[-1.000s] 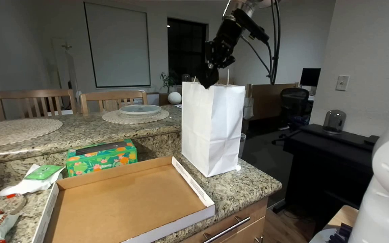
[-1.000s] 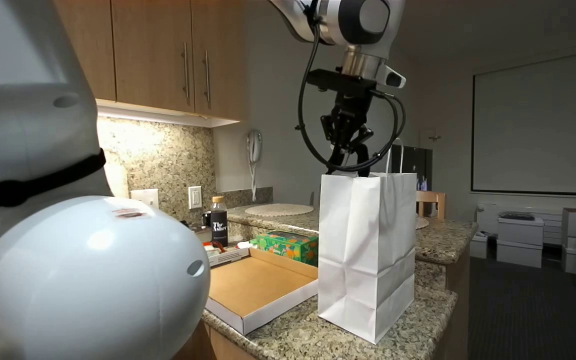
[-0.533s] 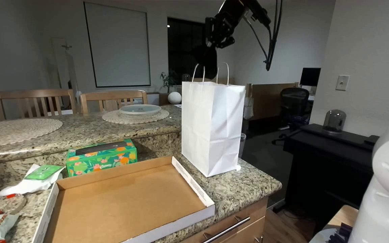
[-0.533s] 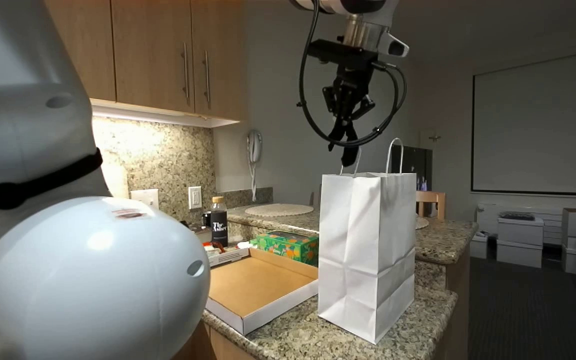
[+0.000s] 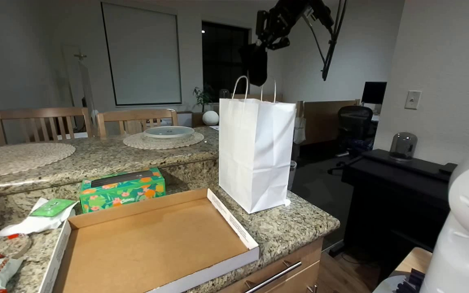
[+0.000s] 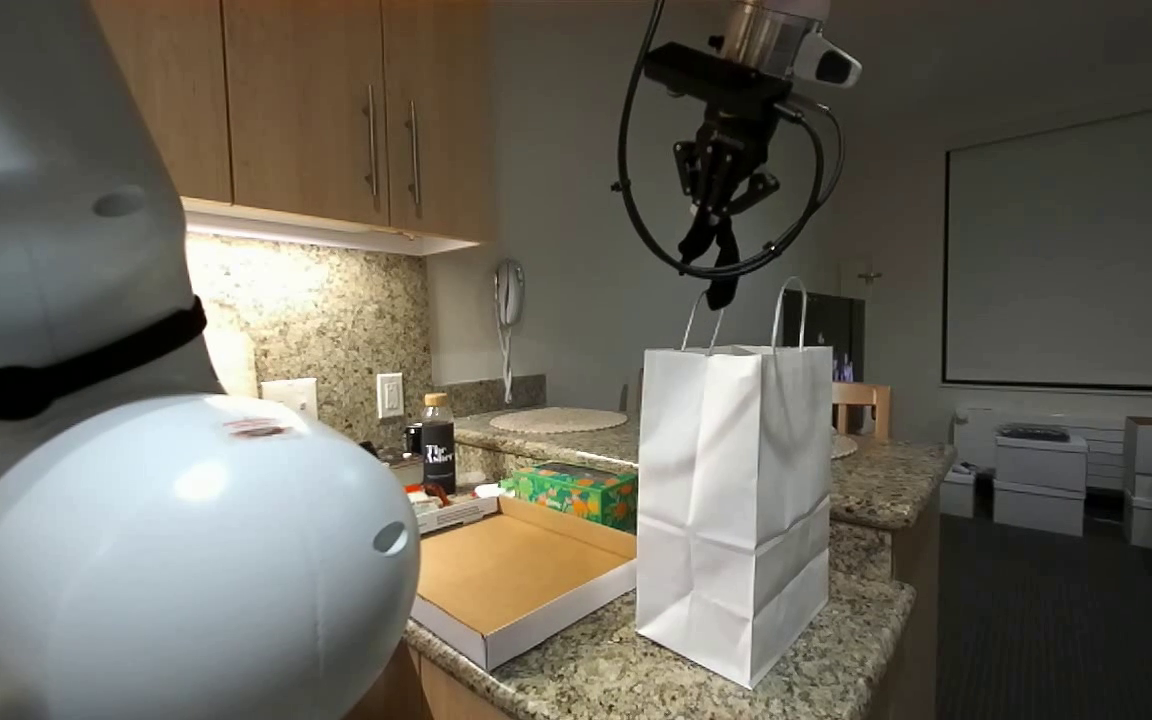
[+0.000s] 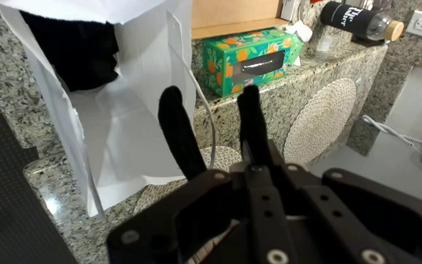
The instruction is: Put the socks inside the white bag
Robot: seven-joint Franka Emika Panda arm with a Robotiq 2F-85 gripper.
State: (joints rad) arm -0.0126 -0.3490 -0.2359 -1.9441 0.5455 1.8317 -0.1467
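A black 2-fingered robot gripper (image 6: 709, 208) grasps a floppy black fabric sock (image 6: 725, 272), which hangs in 2 flaps above the rim of the tall white paper bag (image 6: 698, 470). The bag stands upright on the speckled granite counter (image 6: 616, 655), near a shallow brown cardboard tray (image 6: 511, 562). In the wrist view, more black sock fabric (image 7: 81, 58) lies inside the bag.
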